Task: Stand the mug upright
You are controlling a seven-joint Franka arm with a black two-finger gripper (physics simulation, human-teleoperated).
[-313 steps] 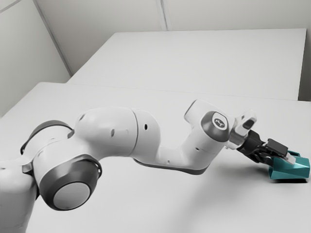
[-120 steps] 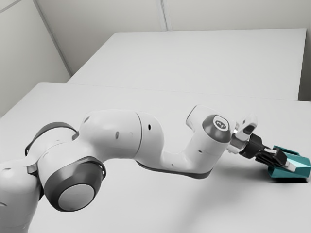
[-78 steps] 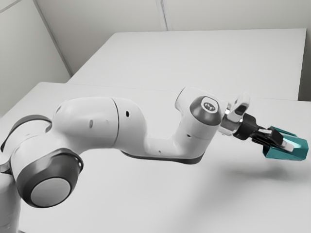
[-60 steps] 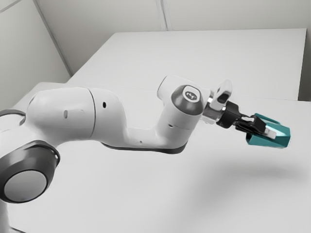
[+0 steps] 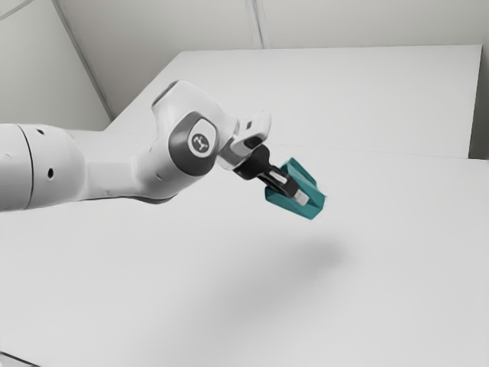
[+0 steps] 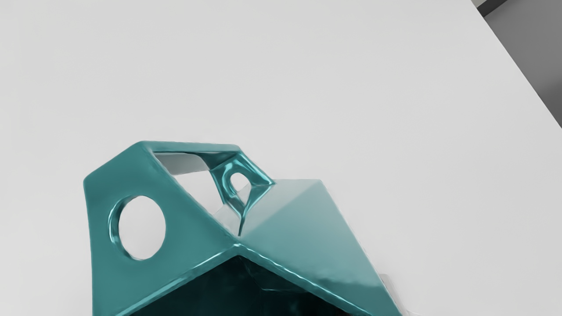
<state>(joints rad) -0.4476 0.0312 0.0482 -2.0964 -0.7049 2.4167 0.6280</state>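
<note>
mug (image 6: 307, 237) is pinched in my claw (image 5: 299, 196), up over the table (image 5: 412, 306), leaning with its open end toward me. if i let go while it leans, it might tip over; a weak pinch might let it slip.

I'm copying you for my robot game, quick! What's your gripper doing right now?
Gripper: closed on the teal mug, holding it tilted above the table.

I see a smooth white table (image 5: 412, 306) — beyond it, another flat white tabletop (image 5: 344, 95) — and plain pale-grey walls (image 5: 160, 27) behind.
</note>
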